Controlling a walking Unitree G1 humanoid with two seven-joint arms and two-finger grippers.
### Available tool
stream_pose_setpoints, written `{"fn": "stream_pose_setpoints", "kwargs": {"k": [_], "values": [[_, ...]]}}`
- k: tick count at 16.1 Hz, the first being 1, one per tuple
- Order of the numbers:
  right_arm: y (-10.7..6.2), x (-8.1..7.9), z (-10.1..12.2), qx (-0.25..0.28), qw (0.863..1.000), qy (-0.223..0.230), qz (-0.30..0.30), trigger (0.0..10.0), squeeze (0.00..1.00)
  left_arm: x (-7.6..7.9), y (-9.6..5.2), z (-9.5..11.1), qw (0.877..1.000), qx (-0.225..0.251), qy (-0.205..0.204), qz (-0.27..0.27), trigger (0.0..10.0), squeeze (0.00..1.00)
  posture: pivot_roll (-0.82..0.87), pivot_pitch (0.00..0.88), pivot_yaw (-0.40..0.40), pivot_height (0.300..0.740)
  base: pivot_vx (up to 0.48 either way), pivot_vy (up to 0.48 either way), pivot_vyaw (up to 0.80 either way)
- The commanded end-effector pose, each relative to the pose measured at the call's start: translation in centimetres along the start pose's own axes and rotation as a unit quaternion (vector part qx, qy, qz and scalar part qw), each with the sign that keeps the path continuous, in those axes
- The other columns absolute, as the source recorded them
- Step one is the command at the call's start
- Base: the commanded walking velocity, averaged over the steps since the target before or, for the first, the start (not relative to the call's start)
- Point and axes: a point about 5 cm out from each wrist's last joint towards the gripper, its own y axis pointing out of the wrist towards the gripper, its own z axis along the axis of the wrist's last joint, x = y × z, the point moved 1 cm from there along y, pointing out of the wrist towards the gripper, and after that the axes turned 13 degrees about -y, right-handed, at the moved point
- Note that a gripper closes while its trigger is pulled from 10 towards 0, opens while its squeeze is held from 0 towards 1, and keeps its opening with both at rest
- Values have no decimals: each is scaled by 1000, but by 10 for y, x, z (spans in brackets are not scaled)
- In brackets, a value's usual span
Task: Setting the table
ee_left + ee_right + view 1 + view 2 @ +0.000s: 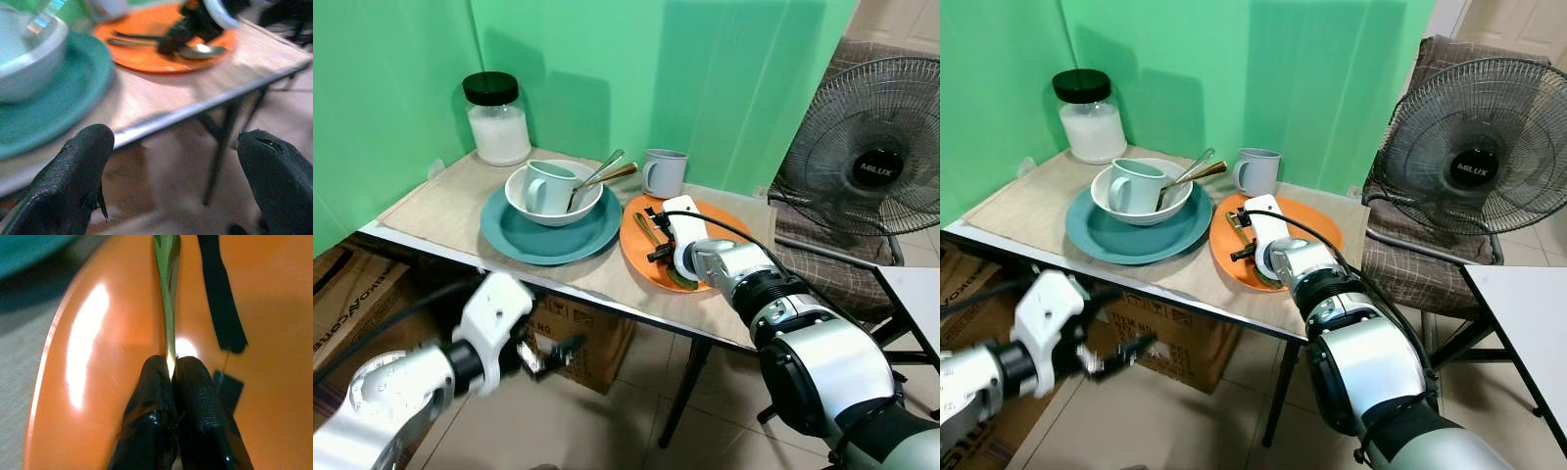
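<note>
An orange plate (636,257) lies on the table's right part. A gold spoon (167,293) rests on it, and my right gripper (171,366) is shut on the spoon's handle, low over the plate (658,255). To the left a teal plate (509,233) carries a white bowl (523,201) holding a mint mug (546,186) and two utensils (602,174). A grey mug (664,172) stands behind the orange plate. My left gripper (553,354) hangs open in front of the table's front edge, higher than the table top, with nothing between its fingers (73,171).
A glass jar (497,119) with a black lid stands at the back left against the green wall. A floor fan (873,162) and a cushioned chair (822,245) stand to the right. Cardboard boxes (578,343) sit under the table (431,206).
</note>
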Motion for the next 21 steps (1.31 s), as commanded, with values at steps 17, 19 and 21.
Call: {"fn": "stream_pose_setpoints", "kwargs": {"k": [17,19,21], "values": [[-56,58,67,216,860,-451,-100,0,0,-44,8,102,968,134,206,52,10000,1000,70,0,-59,740,0,0,0],[-66,61,80,239,831,-486,-128,0,0,-50,13,108,951,123,271,79,10000,780,71,0,-64,740,0,0,0],[-76,57,93,253,788,-544,-140,0,0,-58,23,105,927,75,355,94,10000,0,71,0,-69,740,0,0,0]]}}
